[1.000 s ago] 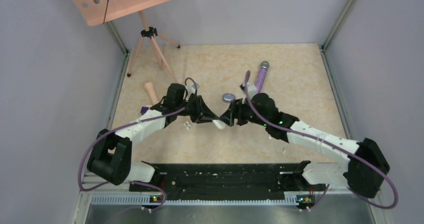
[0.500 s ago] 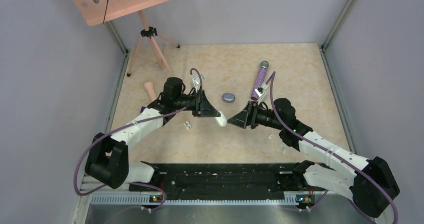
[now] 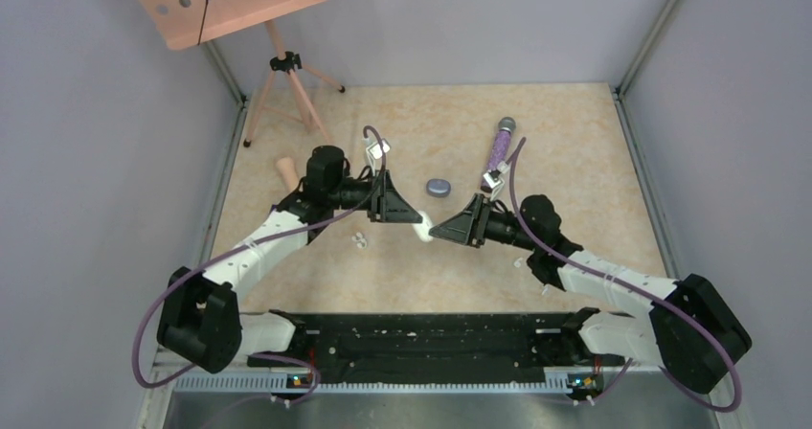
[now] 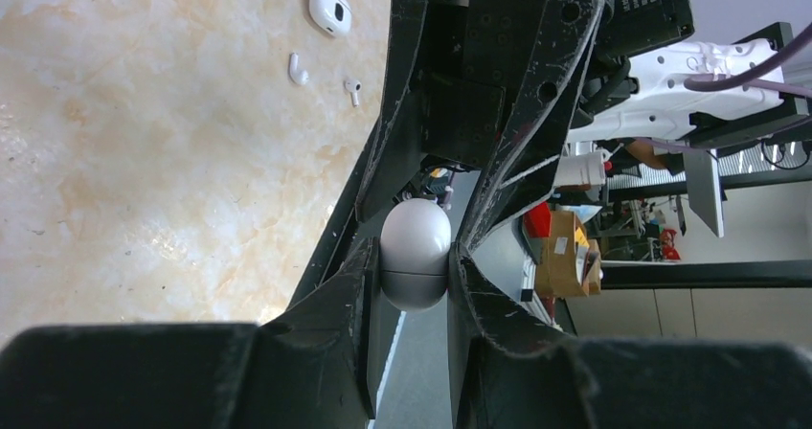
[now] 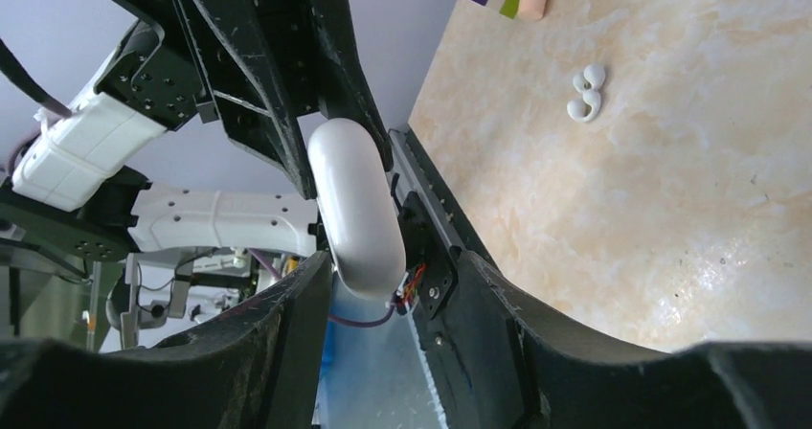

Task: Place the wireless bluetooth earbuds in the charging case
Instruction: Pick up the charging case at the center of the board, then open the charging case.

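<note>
1. The left gripper (image 3: 410, 218) stays clamped narrow on the white charging case (image 4: 415, 257), holding it off the table (image 3: 575, 161) between the two arms. It has carried the case only slightly farther from the bases over the last second.
2. The right gripper (image 3: 439, 230) has changed more. A second ago it was nosed up against the case from a steeper angle. It has since backed off, swung round, and come in again nearly in line with the left gripper, tip to tip.
3. The right gripper's jaws have narrowed but are not closed. In the right wrist view they straddle the free end of the case with a gap showing on at least one side, so this is a partial opening with nothing gripped.
4. The case looks closed, and the left wrist view shows its seam running unbroken across the middle.
5. The white earbuds (image 5: 586, 92) lie together on the table just beside the left arm, apart from both grippers. Two more earbuds (image 4: 299, 68) lie beside a second white case (image 4: 329, 10) near the right arm.
6. As a judgement, the realignment sets the right gripper up to pinch the free half of the case, probably to open the lid. No earbud has been picked up or seated, so the task is at an early stage.
</note>
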`<state>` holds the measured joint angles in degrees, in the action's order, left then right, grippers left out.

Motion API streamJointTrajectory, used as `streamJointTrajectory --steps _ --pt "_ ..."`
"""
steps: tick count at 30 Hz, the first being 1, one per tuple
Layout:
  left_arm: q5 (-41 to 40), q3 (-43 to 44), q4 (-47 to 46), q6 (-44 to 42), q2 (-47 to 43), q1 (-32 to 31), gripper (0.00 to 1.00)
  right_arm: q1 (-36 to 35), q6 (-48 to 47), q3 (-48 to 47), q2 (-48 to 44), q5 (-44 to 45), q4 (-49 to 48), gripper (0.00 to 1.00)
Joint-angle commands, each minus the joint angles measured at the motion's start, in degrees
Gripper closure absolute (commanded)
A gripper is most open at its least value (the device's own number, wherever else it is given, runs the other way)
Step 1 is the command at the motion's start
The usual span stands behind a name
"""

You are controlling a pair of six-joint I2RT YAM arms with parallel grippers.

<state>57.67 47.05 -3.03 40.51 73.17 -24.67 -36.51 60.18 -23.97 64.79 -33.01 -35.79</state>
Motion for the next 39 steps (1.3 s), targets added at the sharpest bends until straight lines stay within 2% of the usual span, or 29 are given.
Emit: streamJointTrajectory --steps 1,8,14,17,22,24,27,28,29,30,33,39 --pt "2.4 2.5 -3.1 -0.8 -2.6 0.2 1.00 -0.1 1.8 -0.5 -0.2 1.0 -6.7 0.49" --pt "3.9 2.3 -5.2 0.7 -2.3 0.2 1.00 -0.1 6.5 -0.2 3.6 -1.0 -15.7 0.50" --pt "4.5 2.4 -5.4 1.3 -2.3 0.2 1.00 -0.1 10.6 0.9 7.2 -3.7 -25.1 0.56" --pt "4.7 2.5 -5.2 1.3 -2.2 0.2 1.00 -0.5 10.8 0.5 8.3 -5.0 -26.2 0.58" --pt "4.6 2.9 -5.2 1.6 -2.2 0.2 1.00 -1.1 10.8 -0.1 8.6 -5.1 -25.9 0.81" --pt "4.4 3.1 -5.3 1.7 -2.4 0.3 1.00 -1.2 10.7 -0.4 8.5 -4.9 -25.2 1.00" --pt "3.0 3.5 -4.4 1.7 -2.8 0.3 1.00 -1.2 10.9 0.1 7.9 -3.2 -24.2 1.00" --pt "1.4 4.1 -2.7 1.2 -2.8 0.2 0.95 -1.2 10.7 0.3 7.4 -2.4 -23.5 1.00" --pt "0.2 4.9 -0.4 0.5 -2.6 0.4 0.84 -1.1 10.4 0.5 6.8 -0.9 -22.2 1.00" --pt "-0.8 5.4 1.3 0.1 -2.5 0.4 0.62 -1.1 10.1 0.8 6.1 0.6 -20.4 1.00" --pt "-2.2 4.0 -0.1 1.6 -3.1 0.3 0.31 -0.7 9.7 1.8 3.9 4.5 -17.3 1.00" --pt "-2.9 -2.4 -12.4 10.5 -4.4 0.3 0.28 -0.1 11.3 3.3 2.1 6.3 -18.0 1.00"
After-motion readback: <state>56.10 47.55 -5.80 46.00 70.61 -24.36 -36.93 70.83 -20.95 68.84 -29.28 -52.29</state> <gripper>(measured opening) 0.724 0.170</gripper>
